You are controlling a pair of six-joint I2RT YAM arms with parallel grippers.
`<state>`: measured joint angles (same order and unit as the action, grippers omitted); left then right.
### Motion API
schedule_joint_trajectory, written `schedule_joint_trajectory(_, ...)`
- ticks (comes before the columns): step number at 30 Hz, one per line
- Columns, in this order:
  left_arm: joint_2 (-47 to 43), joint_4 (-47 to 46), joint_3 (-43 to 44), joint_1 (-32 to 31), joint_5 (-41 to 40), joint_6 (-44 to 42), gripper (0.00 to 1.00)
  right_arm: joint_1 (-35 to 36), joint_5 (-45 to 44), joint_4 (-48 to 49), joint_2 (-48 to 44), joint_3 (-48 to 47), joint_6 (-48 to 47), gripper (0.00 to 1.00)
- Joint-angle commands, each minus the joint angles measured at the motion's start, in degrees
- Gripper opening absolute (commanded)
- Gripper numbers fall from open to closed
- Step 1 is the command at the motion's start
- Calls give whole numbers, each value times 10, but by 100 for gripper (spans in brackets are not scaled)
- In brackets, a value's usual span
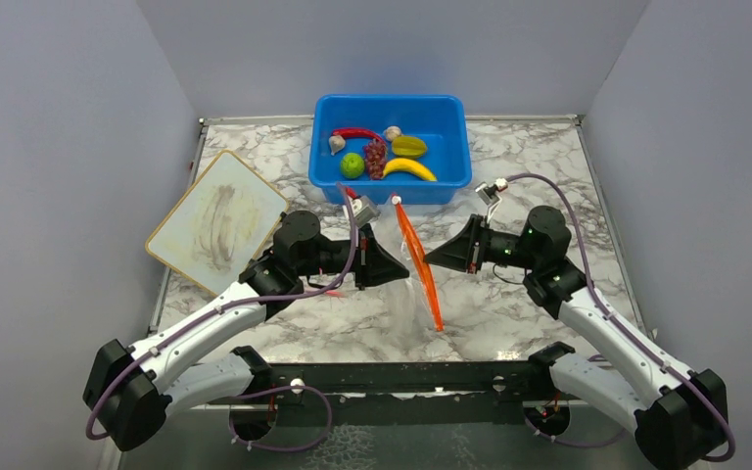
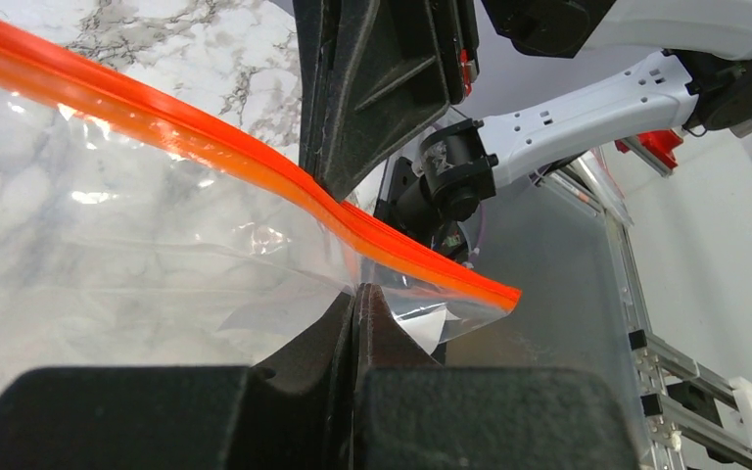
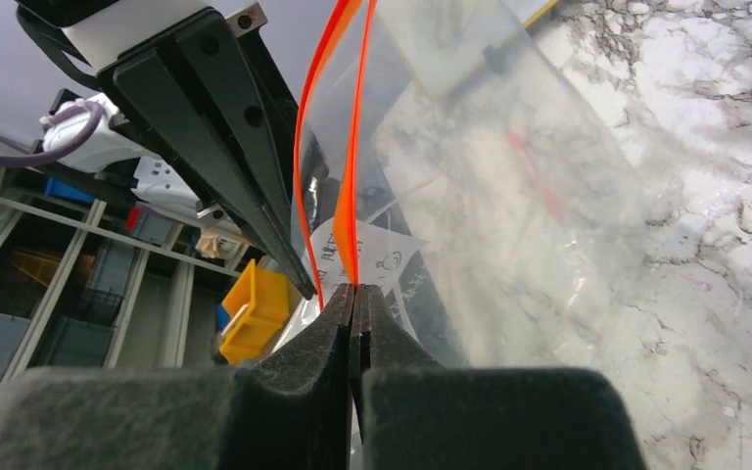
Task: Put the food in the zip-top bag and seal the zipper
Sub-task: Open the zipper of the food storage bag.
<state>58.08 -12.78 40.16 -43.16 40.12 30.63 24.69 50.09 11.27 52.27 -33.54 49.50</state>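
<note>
- Fingertips first: left gripper (image 2: pixel 355 294) has its jaws fully together, nipping the clear film of the zip-top bag (image 2: pixel 108 225) just under the zipper (image 2: pixel 157 122), close to the strip's end corner.
- right gripper (image 3: pixel 355 291) is also clamped tight, biting the bag where one of the two orange strips runs down into its tips. Above the bite the strips stand slightly apart.
- Seen from overhead, the bag sits just in front of the blue tub (image 1: pixel 392 188), between the two grippers, which meet tip to tip. The zipper runs from the tub's front wall toward the near edge.
- Food is all inside the tub: banana (image 1: pixel 409 168), lime (image 1: pixel 352 164), chili (image 1: pixel 357 133), grapes (image 1: pixel 376 159), starfruit (image 1: pixel 409 146), garlic bulbs (image 1: pixel 337 144).
- Edges: grey walls (image 1: pixel 59 147) box the table (image 1: pixel 548 166) to the tub's left, right and behind.
- A tan-rimmed board (image 1: pixel 217 220) lies front-left of the tub and reaches the table's left rim.
- The widest open marble is along the near edge, between the two arms.
- Hard to see: the bag film nearly vanishes against the marble from overhead, so its lower edge can't be traced. I can't tell whether the bottom rests on the table.
- The thin red stick (image 1: pixel 325 290), front-left of the tub, is mostly hidden under the left arm.
- In the left wrist view the zipper's far end is cut off by the frame.
</note>
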Motion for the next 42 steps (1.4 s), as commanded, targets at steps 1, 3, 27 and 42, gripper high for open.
schedule_joint_trajectory(1, -21, 1, -8, -2, 18, -14, 0, 2, -36, -58, -14, -30, -50, 1)
schedule_joint_trajectory(3, -23, 4, -8, -2, 16, -17, 0, 2, -53, -81, -16, -35, -65, 1)
schedule_joint_trajectory(27, 19, -18, 9, -2, 12, -2, 0, 2, -82, -147, -24, -67, -48, 21)
schedule_joint_trajectory(42, 41, -18, 20, -3, 11, 1, 0, 11, -61, -105, -3, -52, 5, 38)
